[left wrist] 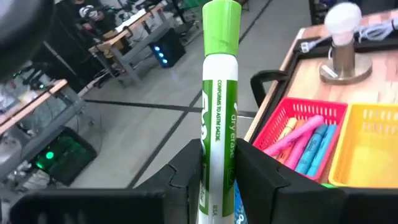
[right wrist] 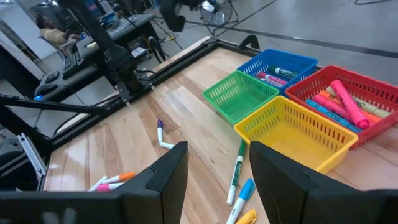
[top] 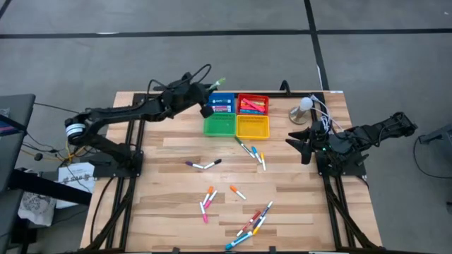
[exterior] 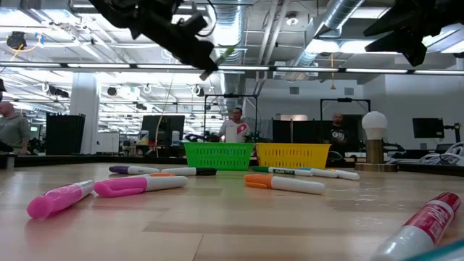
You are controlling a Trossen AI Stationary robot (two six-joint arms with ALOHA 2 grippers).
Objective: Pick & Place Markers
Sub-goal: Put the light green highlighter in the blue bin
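While the left arm carries its load: the step in hand is the placing half of one pick-and-place round.

Left gripper (top: 212, 90): raised near the far edge of the table, over the cluster of trays, its fingers (left wrist: 186, 171) clamped on a green marker (left wrist: 219, 99) that stands up between them, cap outward.

Green tray (top: 219, 125): by the high view it lies just in front of the gripper, toward the table's middle; it looks empty, while the blue tray is probably the target.

Other trays: the blue tray (top: 222, 104) and red tray (top: 253, 105) already hold markers; the yellow tray (top: 253, 128) appears bare.

Right gripper (top: 302, 143): waiting by the right edge of the table, fingers parted and holding nothing.

Loose markers (top: 248, 150): many are scattered on the wood, some just in front of the yellow tray, a few mid-table, a bunch near the front edge.

Next move, as I judge it: bring the gripper squarely over the blue tray, lower it, then release so the marker falls inside the rim.

Risk: a marker dropped upright could tip over the low wall.
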